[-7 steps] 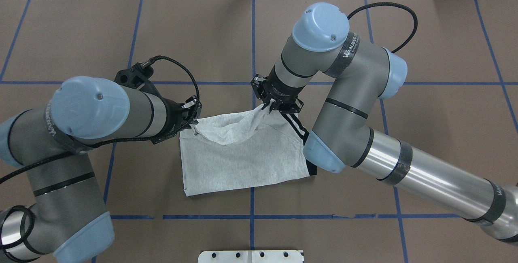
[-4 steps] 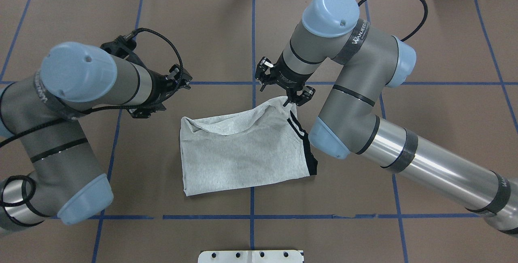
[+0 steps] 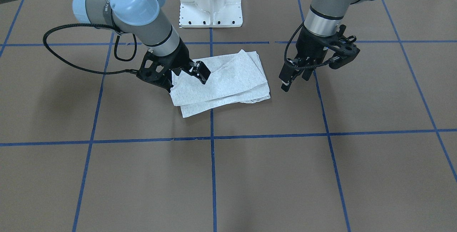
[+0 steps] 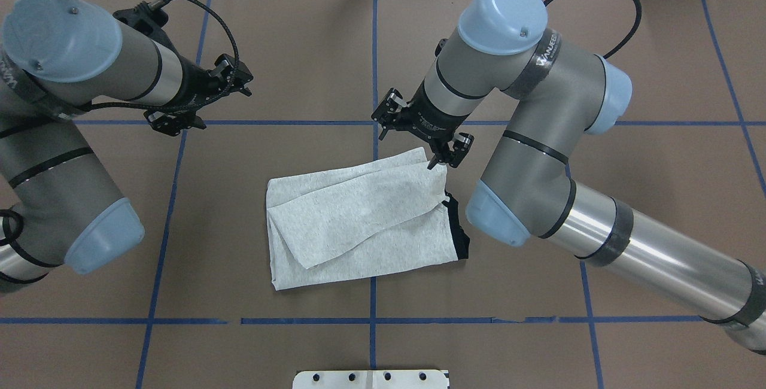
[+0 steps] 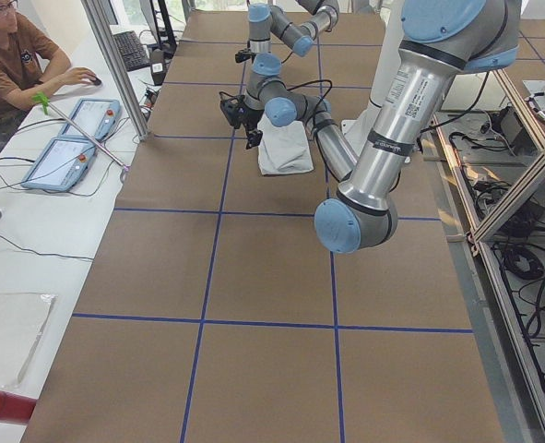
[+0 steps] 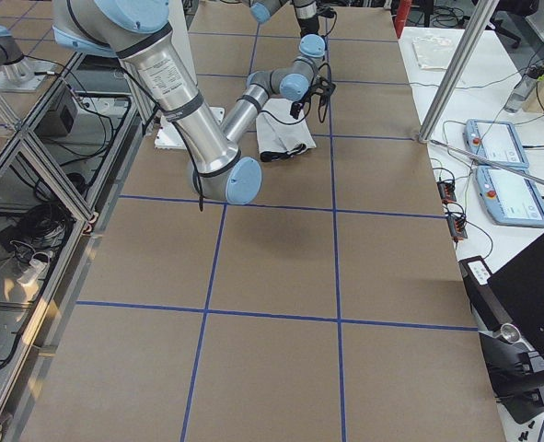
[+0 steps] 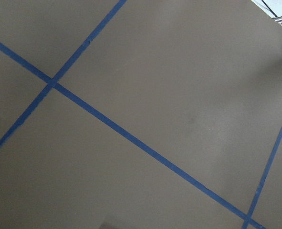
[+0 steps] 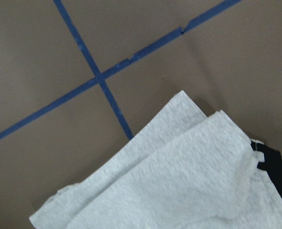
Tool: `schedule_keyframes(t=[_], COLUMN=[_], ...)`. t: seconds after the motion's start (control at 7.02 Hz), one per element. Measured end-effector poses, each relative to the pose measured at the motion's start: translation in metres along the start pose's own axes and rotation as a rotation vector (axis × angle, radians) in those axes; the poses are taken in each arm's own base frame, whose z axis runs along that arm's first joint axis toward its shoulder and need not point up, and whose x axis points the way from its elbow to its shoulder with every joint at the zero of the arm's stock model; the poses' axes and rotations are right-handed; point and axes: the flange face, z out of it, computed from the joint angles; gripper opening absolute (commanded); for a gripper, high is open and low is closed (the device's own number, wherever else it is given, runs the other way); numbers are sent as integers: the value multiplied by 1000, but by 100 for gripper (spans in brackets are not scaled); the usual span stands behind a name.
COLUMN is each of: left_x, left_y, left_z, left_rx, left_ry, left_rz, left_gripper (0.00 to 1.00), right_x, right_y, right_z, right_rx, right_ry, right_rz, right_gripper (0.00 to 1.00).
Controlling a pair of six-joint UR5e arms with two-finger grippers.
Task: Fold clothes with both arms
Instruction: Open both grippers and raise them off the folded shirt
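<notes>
Overhead exterior view: the folded T-shirt [image 4: 359, 227] lies flat at frame centre, its flap apparently set, hence both jaws gape empty, the right gripper [image 4: 407, 149] just over its upper-right corner, the left gripper [image 4: 218, 108] well apart at upper left.

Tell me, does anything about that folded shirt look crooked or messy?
Yes. The shirt is folded unevenly. Its top flap lies slanted, with its edge running diagonally across the layer beneath instead of lining up with it. A black collar piece also pokes out at one end.
</notes>
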Motion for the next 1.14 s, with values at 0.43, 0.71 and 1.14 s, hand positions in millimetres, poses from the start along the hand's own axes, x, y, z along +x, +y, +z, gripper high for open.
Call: schedule_keyframes(t=[0.43,0.71,1.14], left_x=[-2,-6,-7], left_y=[-1,-1,0], left_z=[0,2,0], left_rx=[-16,-19,-21], left_ry=[-3,-6,-2], left_rz=[23,39,44], left_gripper=[99,99,99], right_x=[8,9,11], right_y=[66,69,67], right_z=[17,23,25], right_rx=[-7,14,25], right_ry=[35,42,46], right_rz=[-64,-85,-101], right_gripper=[100,100,100])
